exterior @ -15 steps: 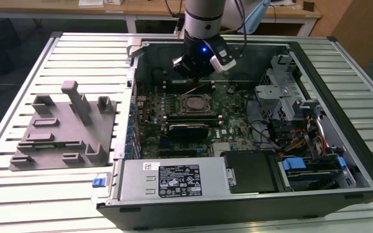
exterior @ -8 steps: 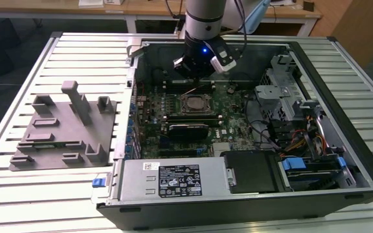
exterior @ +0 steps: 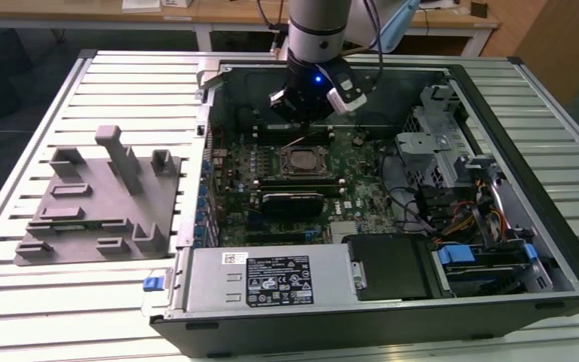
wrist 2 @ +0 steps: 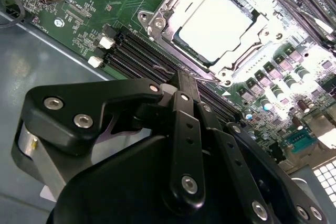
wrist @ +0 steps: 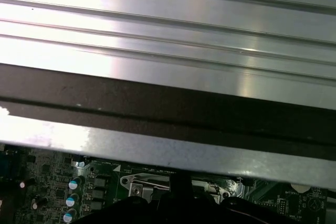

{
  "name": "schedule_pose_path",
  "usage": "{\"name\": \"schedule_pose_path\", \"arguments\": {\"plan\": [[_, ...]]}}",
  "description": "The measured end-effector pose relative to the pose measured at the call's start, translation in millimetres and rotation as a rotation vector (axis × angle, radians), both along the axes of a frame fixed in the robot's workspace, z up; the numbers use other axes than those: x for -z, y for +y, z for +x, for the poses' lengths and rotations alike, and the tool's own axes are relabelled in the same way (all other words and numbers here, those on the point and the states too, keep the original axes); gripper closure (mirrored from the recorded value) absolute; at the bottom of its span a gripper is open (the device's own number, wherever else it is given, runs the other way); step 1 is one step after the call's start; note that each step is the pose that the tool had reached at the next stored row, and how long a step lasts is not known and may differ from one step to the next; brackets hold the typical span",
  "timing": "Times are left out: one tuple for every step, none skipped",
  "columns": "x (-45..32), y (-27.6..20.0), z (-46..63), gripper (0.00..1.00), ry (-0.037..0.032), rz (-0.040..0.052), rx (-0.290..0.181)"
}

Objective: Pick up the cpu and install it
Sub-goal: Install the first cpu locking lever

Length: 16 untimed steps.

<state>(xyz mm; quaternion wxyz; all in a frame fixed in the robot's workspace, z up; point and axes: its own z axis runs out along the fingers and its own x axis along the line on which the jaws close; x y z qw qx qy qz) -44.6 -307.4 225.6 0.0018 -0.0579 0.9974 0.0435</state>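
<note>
The cpu (wrist 2: pixel 215 22), a pale silver square, lies flat inside the metal-rimmed socket frame (wrist 2: pixel 157 19) on the green motherboard; in the exterior view the cpu (exterior: pixel 301 160) sits mid-board. My gripper (wrist 2: pixel 185 80) hangs just above the board beside one edge of the socket, its black fingers closed together with nothing visible between them. A thin metal lever (wrist 2: pixel 210 83) of the socket runs close by the fingertips. In the exterior view the gripper (exterior: pixel 304 124) is inside the open case, just behind the socket.
The open computer case (exterior: pixel 531 151) has drive cages and cables on the exterior view's right and a power supply (exterior: pixel 269 279) at the front. A grey moulded fixture (exterior: pixel 99 200) with upright posts stands on the slatted table (exterior: pixel 129 83) at the left.
</note>
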Motion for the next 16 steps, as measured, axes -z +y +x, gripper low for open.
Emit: {"name": "schedule_pose_path", "arguments": {"plan": [[0.1, 0.0, 0.0, 0.89, 0.0000, 0.0000, 0.000], [0.2, 0.0, 0.0, 0.89, 0.0000, 0.0001, 0.000], [1.1, 0.0, 0.0, 0.89, 0.0000, 0.0000, 0.000], [2.6, 0.0, 0.1, 0.89, 0.0000, 0.0000, 0.000], [2.8, 0.0, 0.1, 0.89, 0.0000, 0.0000, 0.000], [2.9, 0.0, 0.1, 0.89, 0.0000, 0.0000, 0.000], [3.5, 0.0, 0.1, 0.89, 0.0000, 0.0000, 0.000], [3.7, 0.0, 0.2, 0.89, 0.0000, 0.0000, 0.000], [4.0, 0.0, 0.4, 0.89, 0.0000, 0.0000, 0.000], [4.3, 0.0, 0.6, 0.89, 0.0000, 0.0000, 0.000], [4.4, 0.0, 0.7, 0.89, 0.0000, 0.0000, 0.000], [4.5, 0.0, 0.8, 0.89, 0.0001, 0.0000, 0.000], [4.7, 0.0, 1.0, 0.89, 0.0000, 0.0001, 0.000], [4.8, 0.0, 1.0, 0.89, 0.0000, 0.0001, 0.000], [5.1, 0.0, 1.1, 0.89, -0.0001, 0.0002, 0.000], [5.4, 0.0, 1.3, 0.89, -0.0001, 0.0003, 0.000]]}}
